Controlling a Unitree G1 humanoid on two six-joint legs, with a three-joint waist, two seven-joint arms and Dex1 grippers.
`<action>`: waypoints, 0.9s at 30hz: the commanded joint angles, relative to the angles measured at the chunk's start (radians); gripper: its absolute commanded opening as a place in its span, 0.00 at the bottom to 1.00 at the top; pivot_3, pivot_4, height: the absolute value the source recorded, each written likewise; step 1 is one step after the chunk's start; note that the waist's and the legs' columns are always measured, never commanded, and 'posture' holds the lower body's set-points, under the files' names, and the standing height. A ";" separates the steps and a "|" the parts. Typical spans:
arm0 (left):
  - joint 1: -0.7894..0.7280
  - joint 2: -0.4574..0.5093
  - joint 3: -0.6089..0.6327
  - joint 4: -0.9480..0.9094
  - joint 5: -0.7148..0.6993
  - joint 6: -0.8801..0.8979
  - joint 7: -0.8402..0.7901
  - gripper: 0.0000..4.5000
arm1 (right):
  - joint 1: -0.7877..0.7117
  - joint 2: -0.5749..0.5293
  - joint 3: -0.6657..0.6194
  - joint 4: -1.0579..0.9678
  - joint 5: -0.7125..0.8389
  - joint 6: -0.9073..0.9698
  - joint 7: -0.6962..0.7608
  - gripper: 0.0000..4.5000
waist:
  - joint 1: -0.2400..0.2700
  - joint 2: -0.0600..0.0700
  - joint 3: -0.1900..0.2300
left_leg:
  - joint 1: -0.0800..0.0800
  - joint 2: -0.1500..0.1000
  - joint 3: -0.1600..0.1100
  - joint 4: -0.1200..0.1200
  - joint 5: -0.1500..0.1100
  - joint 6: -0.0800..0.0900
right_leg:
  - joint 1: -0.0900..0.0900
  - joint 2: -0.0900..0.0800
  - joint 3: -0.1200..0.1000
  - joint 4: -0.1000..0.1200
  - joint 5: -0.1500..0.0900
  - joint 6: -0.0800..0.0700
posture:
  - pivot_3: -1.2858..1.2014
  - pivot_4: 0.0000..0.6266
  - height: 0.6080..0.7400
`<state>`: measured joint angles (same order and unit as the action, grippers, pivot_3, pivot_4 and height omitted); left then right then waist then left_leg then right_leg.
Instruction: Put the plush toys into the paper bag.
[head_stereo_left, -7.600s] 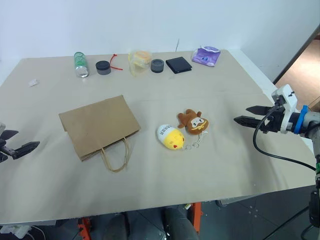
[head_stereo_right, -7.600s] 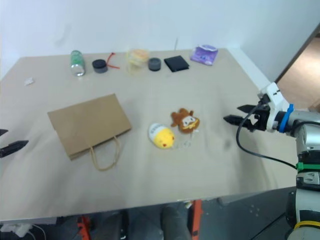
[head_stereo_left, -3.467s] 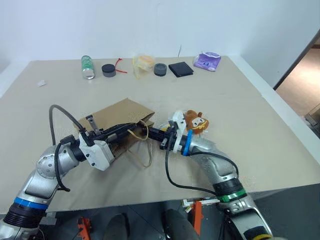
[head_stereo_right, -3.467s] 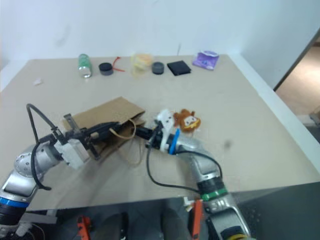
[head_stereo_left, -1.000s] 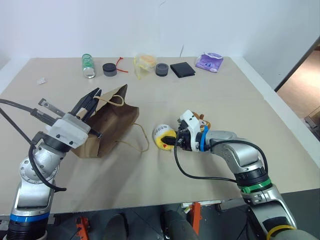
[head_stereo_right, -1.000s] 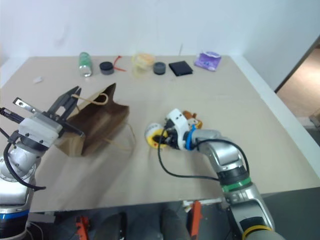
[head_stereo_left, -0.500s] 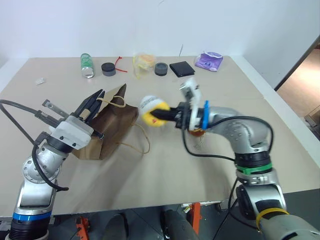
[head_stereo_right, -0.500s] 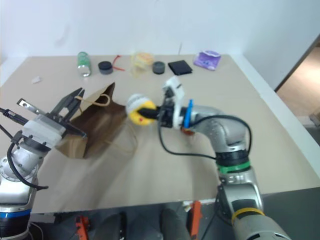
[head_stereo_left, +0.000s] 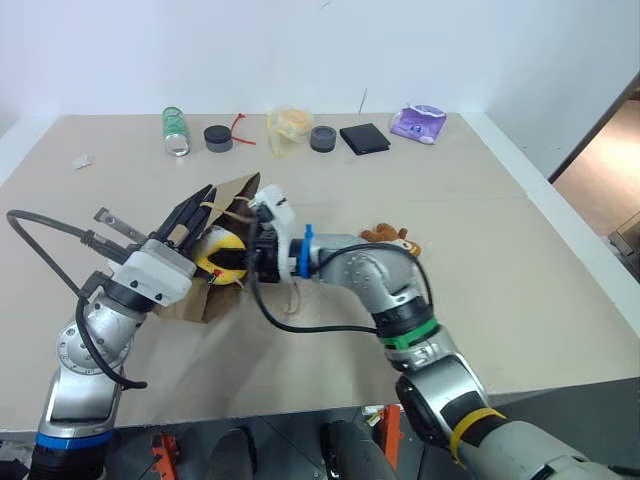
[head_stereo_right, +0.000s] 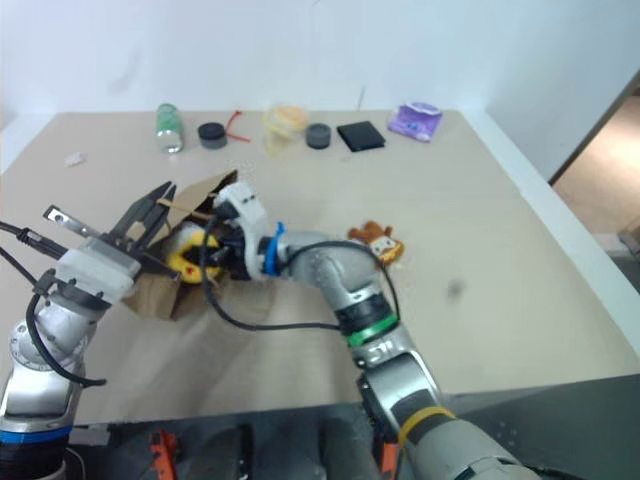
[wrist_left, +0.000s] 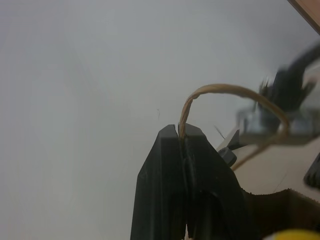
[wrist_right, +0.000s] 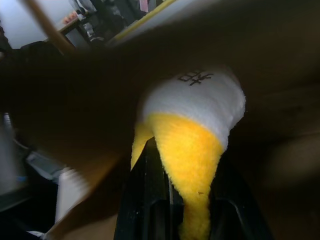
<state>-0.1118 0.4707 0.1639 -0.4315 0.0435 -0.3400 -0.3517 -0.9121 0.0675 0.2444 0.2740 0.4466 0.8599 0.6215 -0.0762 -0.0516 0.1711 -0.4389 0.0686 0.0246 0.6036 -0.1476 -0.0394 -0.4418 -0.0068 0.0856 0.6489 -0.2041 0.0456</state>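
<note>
Item: yellow-and-white chick plush (head_stereo_left: 220, 255), soft and light, squashes under pressure; pinched at its yellow end between the closed fingers of the right gripper (head_stereo_left: 243, 262), at the mouth of the paper bag (head_stereo_left: 236, 193). Best taken across the body, where the stuffing gives and the fabric is unlikely to slip. Item: paper bag, thin kraft, light, creases easily and will not stand open unaided; its twisted loop handle (wrist_left: 227, 95) is clamped in the shut left gripper (wrist_left: 182, 131), holding the mouth up off the table (head_stereo_left: 480, 200). Handles look the sound hold. Item: brown monkey plush (head_stereo_left: 385, 237), similarly soft, lying on the table beside the right forearm, apart from the bag, not yet bagged.
</note>
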 joint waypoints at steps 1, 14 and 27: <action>0.003 -0.003 0.013 -0.046 0.007 0.004 0.017 0.00 | -0.014 -0.008 -0.024 -0.035 -0.008 -0.060 0.018 0.32 | 0.002 0.000 0.000 | 0.000 0.000 0.000 0.000 0.000 0.000 | 0.000 0.000 0.000 0.000 0.000 0.000 | 0.52 0.24 1.00; -0.031 0.005 0.028 0.003 -0.012 -0.004 0.010 0.00 | 0.136 -0.412 -0.192 -0.384 0.124 0.026 0.201 0.99 | 0.003 0.000 0.000 | 0.000 0.000 0.000 0.000 0.000 0.000 | 0.000 0.000 0.000 0.000 -0.001 0.000 | 0.52 0.24 1.00; -0.061 0.016 0.035 0.037 -0.030 -0.010 0.005 0.00 | 0.146 -0.713 -0.088 -0.070 -0.236 -0.075 0.054 0.99 | 0.000 0.000 0.000 | 0.002 -0.001 0.001 0.001 0.000 0.000 | 0.001 -0.001 0.002 0.000 -0.001 0.001 | 0.52 0.24 1.00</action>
<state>-0.1570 0.4799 0.1784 -0.3787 0.0293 -0.3342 -0.3550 -0.7434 -0.6393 0.1329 0.1801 0.2652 0.8182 0.7003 -0.0760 -0.0513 0.1713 -0.4370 0.0678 0.0261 0.6045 -0.1476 -0.0394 -0.4412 -0.0073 0.0882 0.6490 -0.2048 0.0462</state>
